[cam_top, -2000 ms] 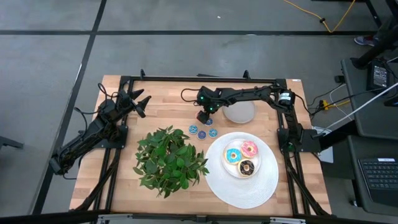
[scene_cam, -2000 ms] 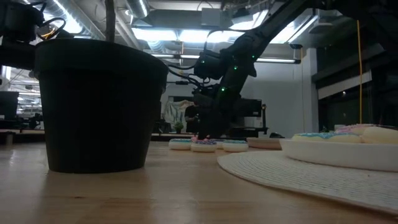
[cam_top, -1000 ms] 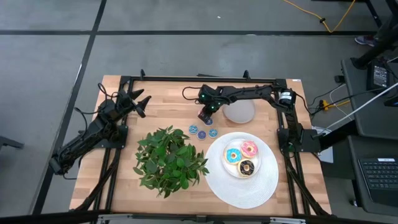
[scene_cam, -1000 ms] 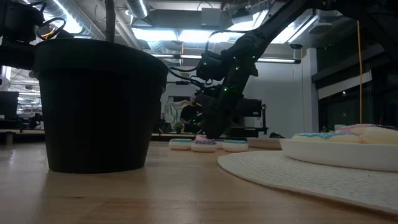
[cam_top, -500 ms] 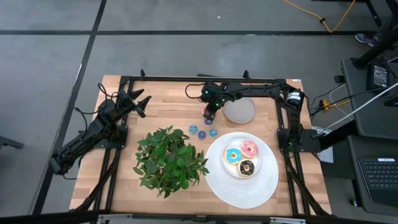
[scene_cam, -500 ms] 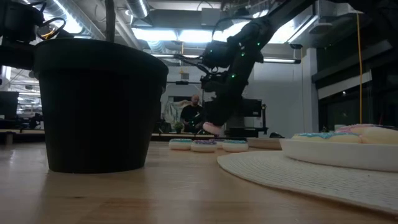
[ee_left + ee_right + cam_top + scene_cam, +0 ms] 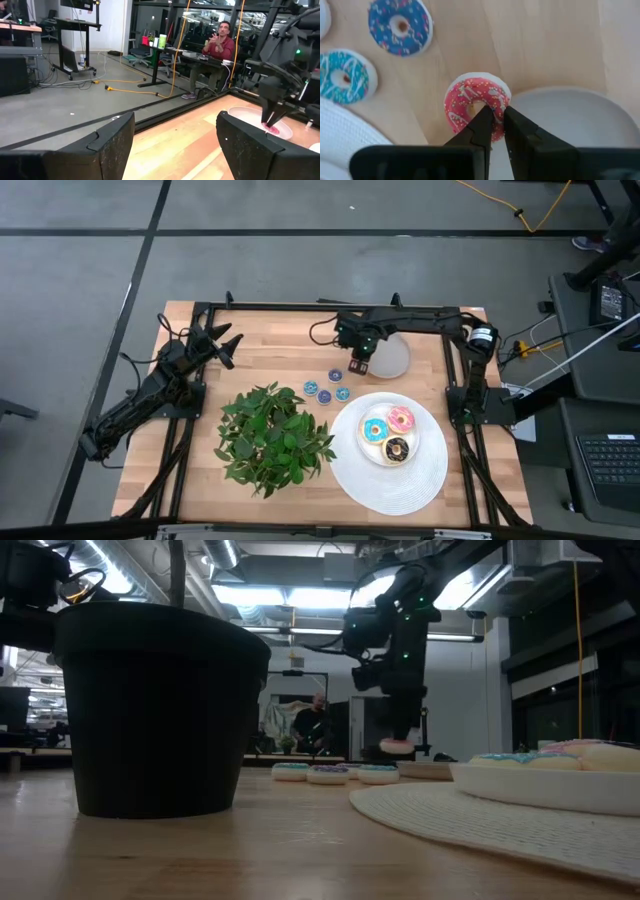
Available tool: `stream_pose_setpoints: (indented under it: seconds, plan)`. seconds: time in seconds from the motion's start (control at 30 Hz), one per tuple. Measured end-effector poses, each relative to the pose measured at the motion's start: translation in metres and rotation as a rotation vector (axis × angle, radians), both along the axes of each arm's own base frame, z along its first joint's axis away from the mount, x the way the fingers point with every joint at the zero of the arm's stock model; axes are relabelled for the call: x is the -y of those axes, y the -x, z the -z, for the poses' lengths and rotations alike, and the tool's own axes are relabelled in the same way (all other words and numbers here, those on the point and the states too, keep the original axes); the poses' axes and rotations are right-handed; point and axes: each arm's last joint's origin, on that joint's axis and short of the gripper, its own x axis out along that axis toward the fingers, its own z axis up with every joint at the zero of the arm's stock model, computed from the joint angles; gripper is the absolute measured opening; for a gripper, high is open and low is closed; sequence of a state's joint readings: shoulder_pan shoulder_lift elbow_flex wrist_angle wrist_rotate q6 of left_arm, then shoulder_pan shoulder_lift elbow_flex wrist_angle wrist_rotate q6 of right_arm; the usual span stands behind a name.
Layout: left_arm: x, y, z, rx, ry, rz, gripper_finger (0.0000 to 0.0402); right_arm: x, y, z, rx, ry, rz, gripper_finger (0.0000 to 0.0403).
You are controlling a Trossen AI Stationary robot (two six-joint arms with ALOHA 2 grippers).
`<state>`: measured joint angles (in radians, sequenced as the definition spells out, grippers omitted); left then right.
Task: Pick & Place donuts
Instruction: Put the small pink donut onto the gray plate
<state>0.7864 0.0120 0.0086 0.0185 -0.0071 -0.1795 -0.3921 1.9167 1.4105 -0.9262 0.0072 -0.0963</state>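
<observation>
At the far left of the bench (image 7: 260, 345) the left pincer (image 7: 222, 343) waits with its fingers spread wide and nothing between them, well apart from everything the task concerns. To its right stands the leafy plant (image 7: 272, 435) in a dark pot (image 7: 160, 705), and just beyond the plant lie three tiny donuts (image 7: 325, 391), blue-iced, in a loose cluster on the bare wood, with one more tiny blue donut (image 7: 336, 374) near them and closer to the right pincer. The right pincer (image 7: 361, 366) is narrowed onto a small red donut (image 7: 477, 106), gripping its ring so that one finger passes through the hole; it holds the piece off the wood, right at the near rim of the grey dish (image 7: 392, 358), which lies just beside and partly under it. That dish looks empty as far as can be seen. Nearer the front, away from the right pincer, a white plate (image 7: 390, 465) carries a smaller plate with three larger donuts: blue (image 7: 375, 430), pink (image 7: 401, 418) and brown (image 7: 397, 449). By my reading the big ones are already placed, the red one is about to go into the dish, and four tiny ones are left.
</observation>
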Motion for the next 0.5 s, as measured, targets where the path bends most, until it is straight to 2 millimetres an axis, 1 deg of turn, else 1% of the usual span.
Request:
stream_pose_setpoints:
  seconds: [0.1,0.23,0.4,0.5]
  plan:
    - [0.000,0.000,0.000,0.000,0.000,0.000,0.0270,0.002,0.005,-0.005,-0.014,-0.005,0.008,0.0049]
    - [0.000,0.000,0.000,0.000,0.000,0.000,0.0270,0.002,0.008,-0.011,-0.003,-0.001,0.012,0.0049]
    - [0.000,0.000,0.000,0.000,0.000,0.000,0.0270,0.002,0.009,-0.012,-0.013,-0.005,0.011,0.0049]
    - [0.000,0.000,0.000,0.000,0.000,0.000,0.0270,0.005,0.014,-0.011,-0.038,-0.016,0.024,0.0049]
